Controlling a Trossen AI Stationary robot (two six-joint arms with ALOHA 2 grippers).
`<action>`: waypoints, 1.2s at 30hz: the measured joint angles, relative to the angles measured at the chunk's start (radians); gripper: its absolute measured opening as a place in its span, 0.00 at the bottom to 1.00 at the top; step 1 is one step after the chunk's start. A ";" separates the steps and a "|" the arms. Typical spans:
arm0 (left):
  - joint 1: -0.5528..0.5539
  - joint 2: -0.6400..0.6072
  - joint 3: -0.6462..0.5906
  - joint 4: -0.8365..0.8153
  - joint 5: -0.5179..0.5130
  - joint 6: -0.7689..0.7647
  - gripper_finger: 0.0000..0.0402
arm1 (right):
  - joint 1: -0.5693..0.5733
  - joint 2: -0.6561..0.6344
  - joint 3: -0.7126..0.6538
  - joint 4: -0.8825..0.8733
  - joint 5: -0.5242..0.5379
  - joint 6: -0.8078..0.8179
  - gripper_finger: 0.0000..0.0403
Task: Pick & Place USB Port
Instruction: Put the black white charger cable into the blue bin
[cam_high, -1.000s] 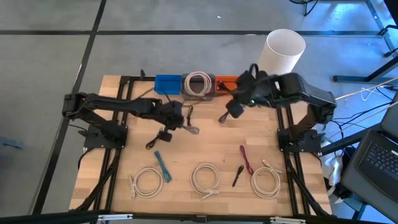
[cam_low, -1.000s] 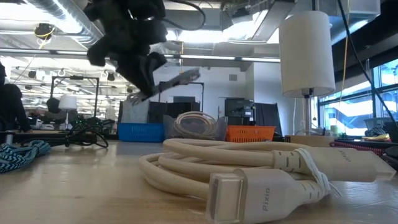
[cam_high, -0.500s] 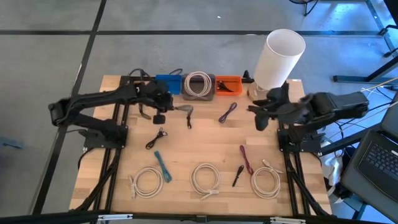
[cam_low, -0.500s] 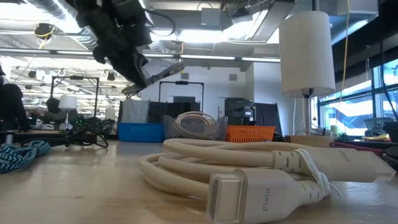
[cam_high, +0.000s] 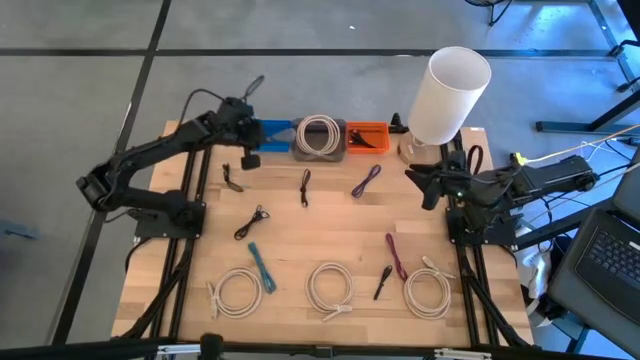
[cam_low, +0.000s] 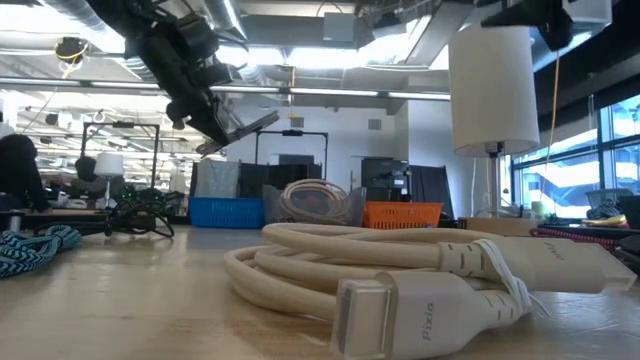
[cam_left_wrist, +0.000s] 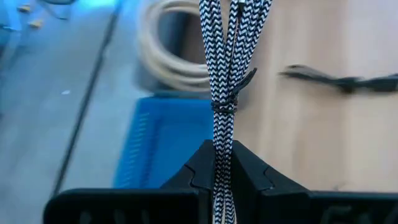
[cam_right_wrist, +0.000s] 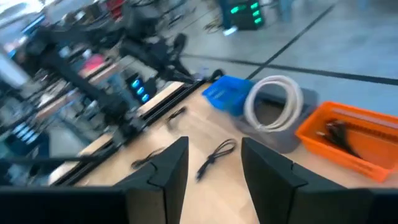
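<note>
My left gripper hangs over the blue bin at the table's far edge, shut on a black-and-white braided cable bundle tied with a dark strap. In the low view the bundle's end sticks out sideways from the raised left gripper. My right gripper waits open near the table's right edge, touching nothing; its fingers frame the right wrist view. My left gripper pinches the braided bundle between its two fingers, just below the dark strap. The fingers lie along the bundle. The bundle is lifted clear of the table and juts out past the fingertips, above the blue bin.
A grey bin with a white coil and an orange bin stand beside the blue one. A tall white cylinder stands at the far right corner. Small black, purple and red cables and white coils lie on the wood.
My left gripper has carried the braided bundle up from the middle of the table toward the far left, to above the blue bin. My right arm has drawn back from the orange bin area to the table's right edge and lowered.
</note>
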 joint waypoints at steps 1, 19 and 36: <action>0.022 0.000 0.000 0.020 -0.007 0.023 0.05 | -0.001 -0.008 -0.014 0.011 0.020 0.001 0.37; 0.146 0.361 0.230 -0.018 -0.108 0.105 0.05 | -0.002 -0.017 -0.028 0.103 0.055 -0.071 0.37; 0.165 0.481 0.232 0.015 -0.110 0.063 0.05 | -0.002 -0.017 -0.027 0.100 0.054 -0.075 0.37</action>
